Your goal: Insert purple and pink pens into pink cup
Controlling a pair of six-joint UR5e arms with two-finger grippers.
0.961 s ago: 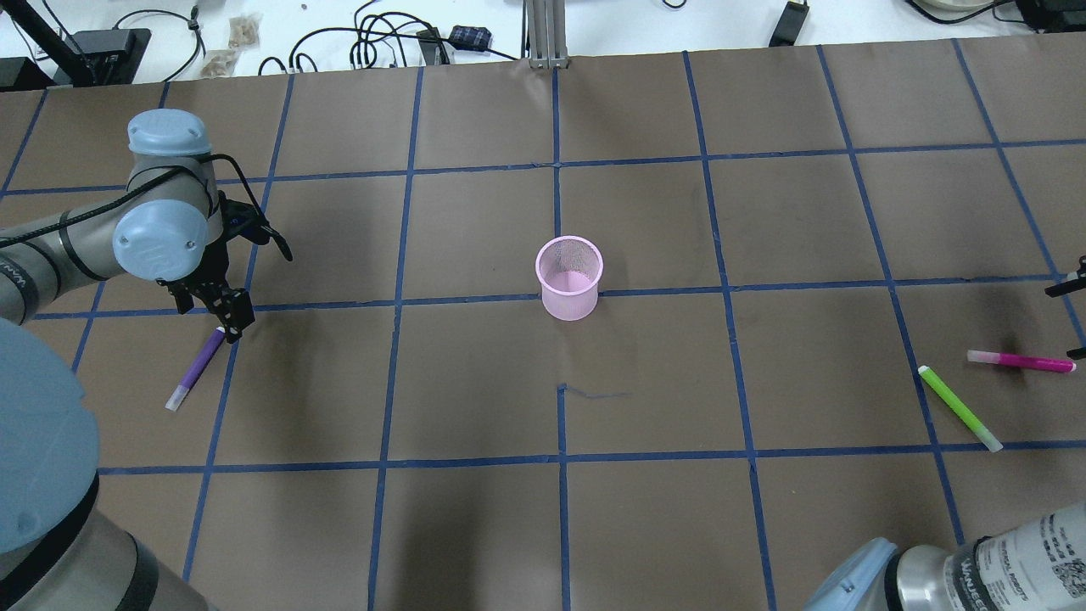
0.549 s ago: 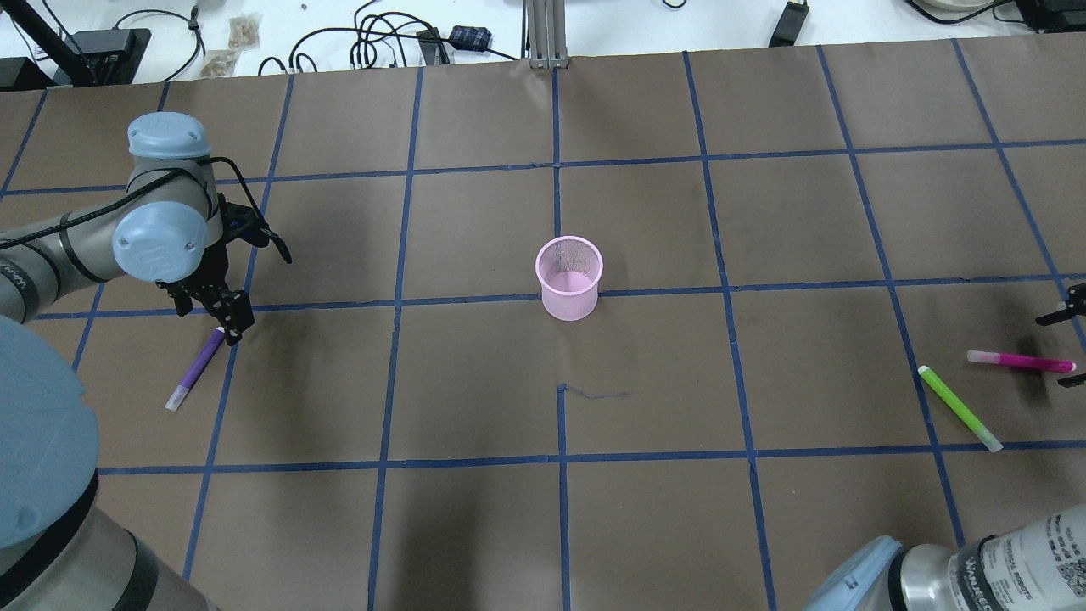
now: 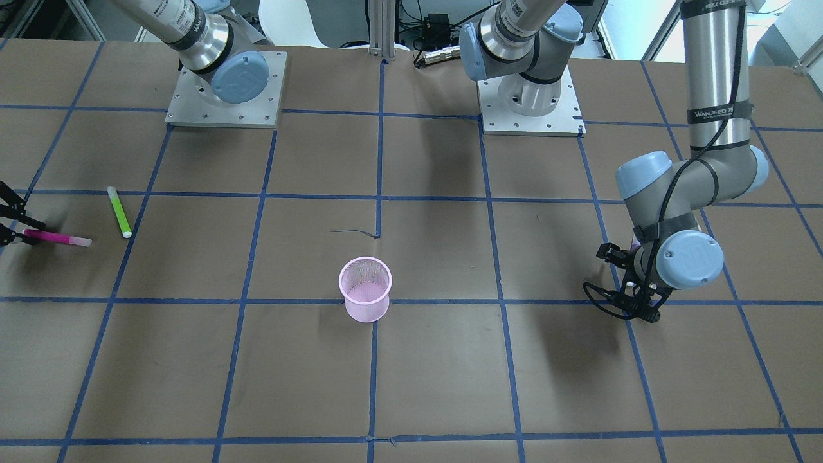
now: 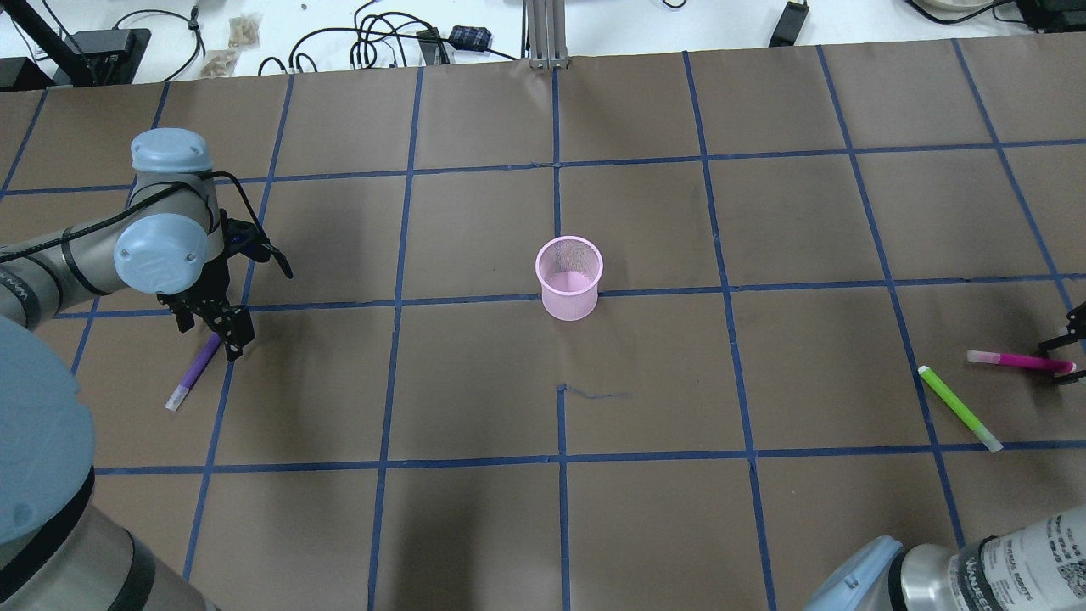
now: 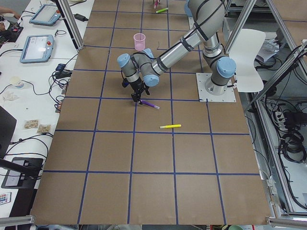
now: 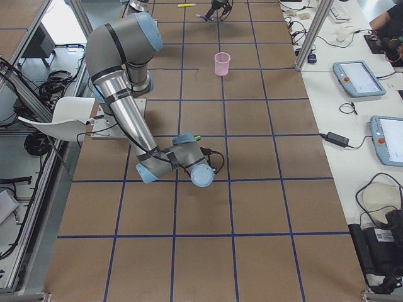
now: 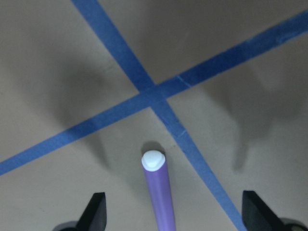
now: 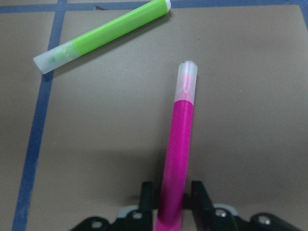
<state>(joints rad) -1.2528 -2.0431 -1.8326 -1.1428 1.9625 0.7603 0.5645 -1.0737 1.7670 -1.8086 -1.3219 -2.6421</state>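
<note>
The pink mesh cup [image 4: 568,304] stands upright mid-table, also in the front view [image 3: 365,307]. The purple pen [image 4: 193,373] lies on the table at the left. My left gripper [image 4: 210,333] hangs over its far end, open; in the left wrist view the pen [image 7: 159,192] lies between the wide-spread fingers [image 7: 96,209]. The pink pen [image 4: 1022,361] lies at the far right. My right gripper [image 4: 1058,362] is closing on its end; in the right wrist view the fingers [image 8: 147,192] are on either side of the pen [image 8: 180,139], which rests on the table.
A green pen [image 4: 959,407] lies just left of the pink pen, also in the right wrist view [image 8: 103,36]. A yellow pen [image 5: 171,126] lies nearer the camera than the purple one in the exterior left view. Cables and boxes [image 4: 407,42] sit past the far edge.
My left gripper has come down a little over the purple pen's end. My right gripper has come down at the right edge and its fingers are closing around the pink pen.
</note>
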